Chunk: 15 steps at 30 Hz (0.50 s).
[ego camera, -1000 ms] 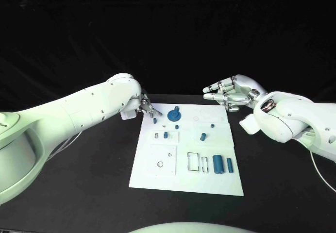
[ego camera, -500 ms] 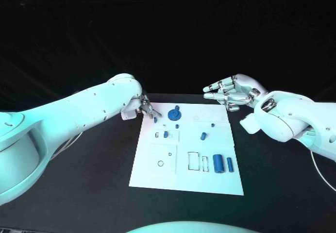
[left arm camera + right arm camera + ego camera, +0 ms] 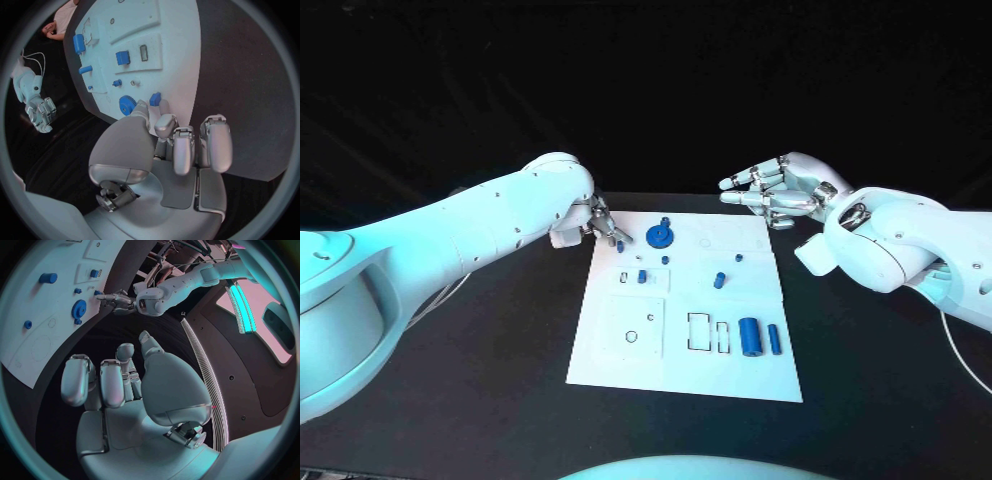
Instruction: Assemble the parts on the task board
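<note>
The white rectangular task board lies in the middle of the black tabletop, small blue parts scattered over it. In the head view the left robot hand sits at the board's far left corner, mostly hidden behind its own white forearm, so its grasp is hard to make out there. The left wrist view is clearer: its fingers are curled close together over the board's edge, fingertips just beside a small blue block and the blue toothed gear; whether they pinch the block I cannot tell. The right robot hand hovers beyond the board's far right corner, fingers apart, holding nothing. No writing is legible.
</note>
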Available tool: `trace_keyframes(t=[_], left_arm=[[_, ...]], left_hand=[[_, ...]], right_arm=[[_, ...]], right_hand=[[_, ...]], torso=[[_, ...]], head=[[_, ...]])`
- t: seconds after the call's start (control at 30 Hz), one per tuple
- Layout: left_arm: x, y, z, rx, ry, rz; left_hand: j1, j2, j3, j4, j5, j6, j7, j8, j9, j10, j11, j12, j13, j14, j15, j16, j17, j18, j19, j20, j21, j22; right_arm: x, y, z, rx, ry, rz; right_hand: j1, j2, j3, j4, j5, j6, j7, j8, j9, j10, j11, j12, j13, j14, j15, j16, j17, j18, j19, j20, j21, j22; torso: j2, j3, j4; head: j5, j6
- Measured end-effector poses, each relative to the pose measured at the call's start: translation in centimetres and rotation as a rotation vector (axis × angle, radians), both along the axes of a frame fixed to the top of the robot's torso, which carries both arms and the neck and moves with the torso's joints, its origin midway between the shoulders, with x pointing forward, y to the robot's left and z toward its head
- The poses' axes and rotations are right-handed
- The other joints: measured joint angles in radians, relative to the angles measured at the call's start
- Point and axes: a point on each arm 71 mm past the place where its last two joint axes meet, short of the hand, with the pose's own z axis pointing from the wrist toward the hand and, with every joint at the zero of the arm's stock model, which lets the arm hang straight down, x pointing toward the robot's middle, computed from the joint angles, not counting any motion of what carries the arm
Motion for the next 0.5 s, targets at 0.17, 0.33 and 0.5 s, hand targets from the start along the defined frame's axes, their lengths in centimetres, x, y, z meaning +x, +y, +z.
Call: trace_keyframes(t=[0.17, 0.33, 0.5], left_arm=[[-0.03, -0.15, -0.05, 0.0, 0.003, -0.003], [-0.03, -0.16, -0.13, 0.003, 0.002, -0.003], [-0.02, -0.2, -0.13, 0.005, -0.001, -0.003]], left_hand=[[0.014, 0.005, 0.004, -0.004, 0.0, 0.0, 0.0, 0.0, -0.001, 0.0, 0.0, 0.0, 0.0, 0.0, 0.0, 0.0, 0.001, 0.0, 0.0, 0.0, 0.0, 0.0], [0.041, 0.02, 0.018, -0.018, 0.0, 0.0, 0.0, 0.0, -0.002, 0.0, 0.0, 0.0, -0.001, 0.0, 0.0, 0.0, 0.001, 0.0, 0.0, 0.0, 0.0, 0.0], [0.122, 0.045, 0.064, -0.064, 0.0, -0.004, -0.004, 0.0, -0.006, -0.002, -0.009, 0.0, -0.004, 0.002, -0.002, 0.0, 0.001, 0.0, 0.0, 0.0, 0.0, 0.0]], right_arm=[[0.0, 0.02, 0.0, 0.0, 0.0, 0.001], [-0.01, 0.03, 0.0, 0.0, 0.0, 0.001], [-0.01, 0.03, 0.0, 0.0, 0.0, 0.002]], right_hand=[[0.0, 0.0, 0.0, 0.0, 0.0, 0.0, 0.0, 0.0, 0.0, 0.0, 0.0, 0.0, 0.0, 0.0, 0.0, 0.0, 0.0, 0.0, 0.0, 0.0, 0.0, 0.0], [0.0, 0.0, 0.0, 0.0, 0.0, 0.0, 0.0, 0.0, 0.0, 0.0, 0.0, 0.0, 0.0, 0.0, 0.0, 0.0, 0.0, 0.0, 0.0, 0.0, 0.0, 0.0], [0.0, 0.0, 0.0, 0.0, 0.0, 0.0, 0.0, 0.0, 0.0, 0.0, 0.0, 0.0, 0.0, 0.0, 0.0, 0.0, 0.0, 0.0, 0.0, 0.0, 0.0, 0.0]], torso=[[0.0, -0.0001, 0.0001], [0.0, 0.0, 0.0], [0.0, -0.0001, -0.0002]], head=[[0.0, -0.001], [0.0, -0.001], [0.0, -0.001]])
